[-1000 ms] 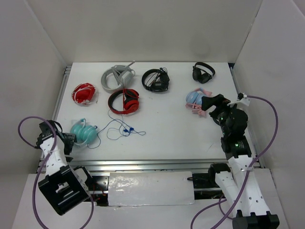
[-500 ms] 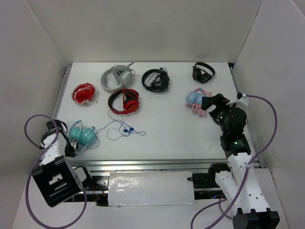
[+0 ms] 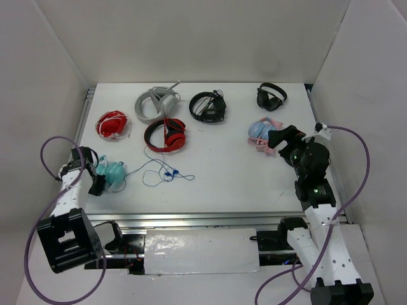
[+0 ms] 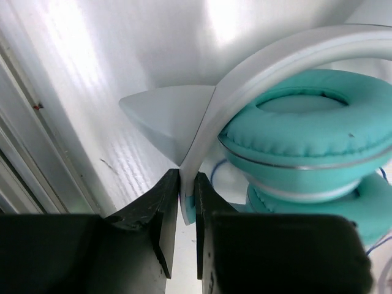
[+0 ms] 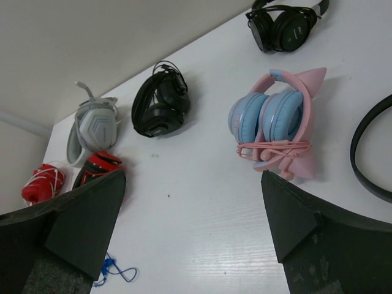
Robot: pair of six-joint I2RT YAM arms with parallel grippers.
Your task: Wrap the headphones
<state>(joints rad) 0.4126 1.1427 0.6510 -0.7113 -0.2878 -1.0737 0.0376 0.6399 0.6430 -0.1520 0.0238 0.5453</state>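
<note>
The teal headphones (image 3: 115, 172) lie at the table's left edge, cups stacked, and their thin blue cable (image 3: 159, 171) trails loosely to the right. My left gripper (image 3: 95, 179) is shut on them. In the left wrist view its black fingers (image 4: 165, 202) pinch the lower end of the white band (image 4: 275, 61), beside a white pointed ear (image 4: 162, 113) and the teal cup (image 4: 306, 128). My right gripper (image 3: 280, 138) hovers open over the right side of the table with nothing between its fingers (image 5: 92, 214). The cable's blue end (image 5: 113, 269) shows near its left finger.
Pale blue-and-pink headphones (image 5: 275, 122) lie just ahead of the right gripper. Red-and-black headphones (image 3: 166, 135), a grey-white pair (image 3: 154, 103), a red pair (image 3: 112, 124) and two black pairs (image 3: 208, 106) (image 3: 271, 96) sit along the back. The metal rail (image 3: 79, 130) borders the left edge.
My left gripper has moved in against the teal headphones and closed on the white band; the headphones shifted slightly up the table. The right arm has barely moved.
</note>
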